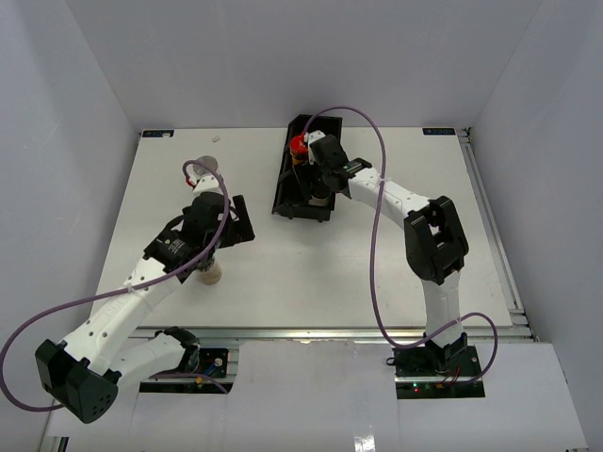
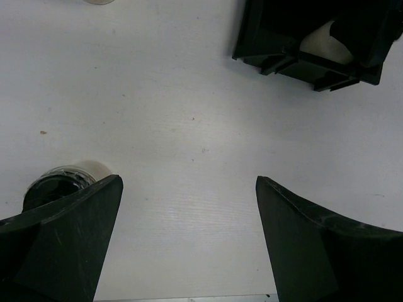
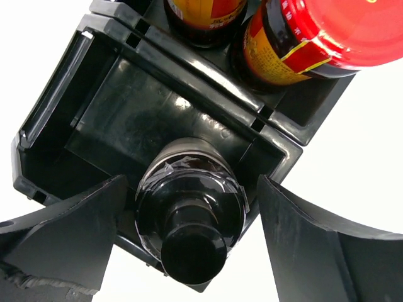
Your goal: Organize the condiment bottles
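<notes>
In the right wrist view a pale bottle with a dark cap [image 3: 189,220] stands upright in the black tray [image 3: 107,113]. My right gripper [image 3: 192,182] is open around it, with a gap on each side. Two amber bottles with red caps [image 3: 302,44] [image 3: 208,16] fill the compartment beyond. From above, the right gripper [image 1: 318,188] hangs over the tray [image 1: 287,188], just past the red cap [image 1: 298,143]. My left gripper [image 2: 187,182] is open over bare table, and a second dark-capped bottle [image 2: 56,185] stands just outside its left finger [image 2: 75,233].
A cream bottle with a grey lid [image 1: 204,168] stands on the table behind the left arm. The tray's near end [image 2: 302,60] lies ahead and to the right of the left gripper. White walls close in the table on three sides.
</notes>
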